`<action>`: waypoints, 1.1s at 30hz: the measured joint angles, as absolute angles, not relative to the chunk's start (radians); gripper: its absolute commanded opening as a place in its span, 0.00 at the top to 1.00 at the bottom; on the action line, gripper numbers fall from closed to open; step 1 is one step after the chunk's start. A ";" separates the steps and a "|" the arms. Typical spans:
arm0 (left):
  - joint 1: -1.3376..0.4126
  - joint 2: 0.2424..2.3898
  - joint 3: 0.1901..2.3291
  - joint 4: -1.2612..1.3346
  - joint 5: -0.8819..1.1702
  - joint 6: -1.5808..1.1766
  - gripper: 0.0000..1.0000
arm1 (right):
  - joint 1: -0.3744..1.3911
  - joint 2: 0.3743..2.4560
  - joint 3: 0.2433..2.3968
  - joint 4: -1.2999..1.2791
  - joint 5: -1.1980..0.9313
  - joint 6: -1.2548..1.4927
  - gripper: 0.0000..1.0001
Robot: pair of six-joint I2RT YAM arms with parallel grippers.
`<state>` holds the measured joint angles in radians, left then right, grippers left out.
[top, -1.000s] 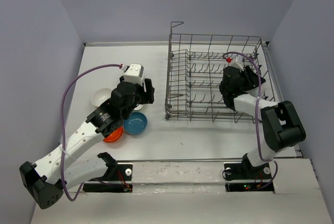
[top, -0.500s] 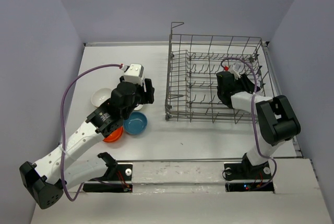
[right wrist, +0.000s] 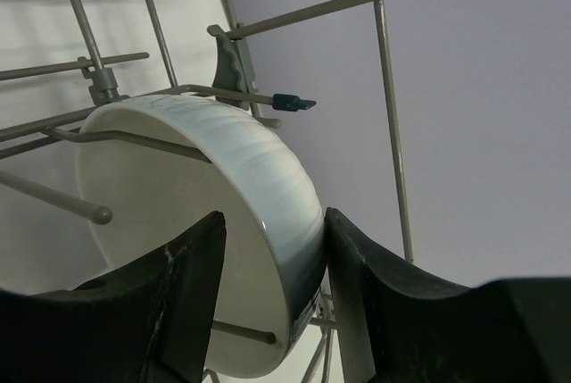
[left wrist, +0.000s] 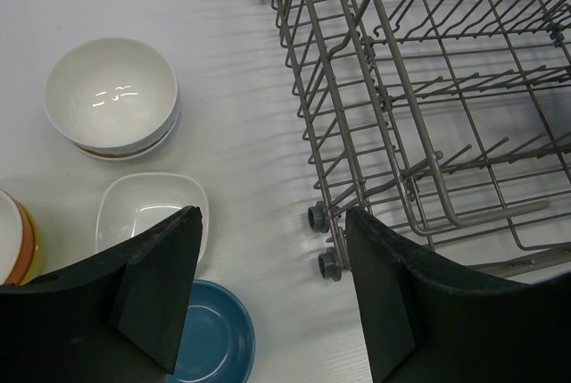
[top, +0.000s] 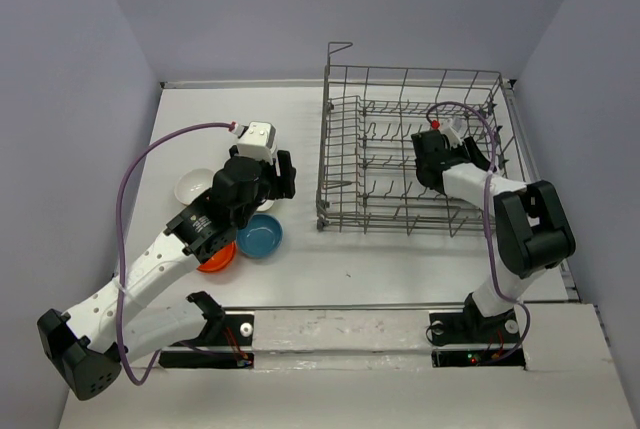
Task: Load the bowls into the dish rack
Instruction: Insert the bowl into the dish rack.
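The grey wire dish rack [top: 415,72] stands at the right of the table. My right gripper [top: 432,163] is inside it, opening around the rim of a round white bowl [right wrist: 178,187] that stands on edge among the tines; one finger is inside the bowl and one outside, in the right wrist view [right wrist: 275,218]. My left gripper [left wrist: 272,219] is open and empty above the table left of the rack [left wrist: 401,88]. Below it lie a squarish white bowl [left wrist: 147,209], a blue bowl [left wrist: 212,334], stacked round white bowls [left wrist: 111,97] and an orange-red bowl [top: 216,257].
The rack's small wheels [left wrist: 318,217] sit just right of my left gripper. Grey walls close the table on the left, back and right. A purple cable [top: 135,174] loops over the left arm. The rack's raised handle [top: 340,47] is at its back left corner.
My right gripper has shifted a little to the left inside the rack with the white bowl. The left arm and the bowls on the table have not moved.
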<state>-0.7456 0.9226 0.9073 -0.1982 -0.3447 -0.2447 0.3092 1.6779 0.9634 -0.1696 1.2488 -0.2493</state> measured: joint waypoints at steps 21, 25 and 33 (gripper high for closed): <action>-0.746 0.923 0.907 -0.198 -0.345 -0.244 0.25 | 0.309 1.635 1.101 -0.432 1.090 -0.050 0.38; -0.746 0.923 0.907 -0.198 -0.346 -0.244 0.25 | 0.309 1.609 1.141 -0.472 1.053 -0.010 0.38; -0.746 0.923 0.907 -0.198 -0.355 -0.244 0.25 | 0.310 1.548 1.194 -0.538 0.979 0.056 0.37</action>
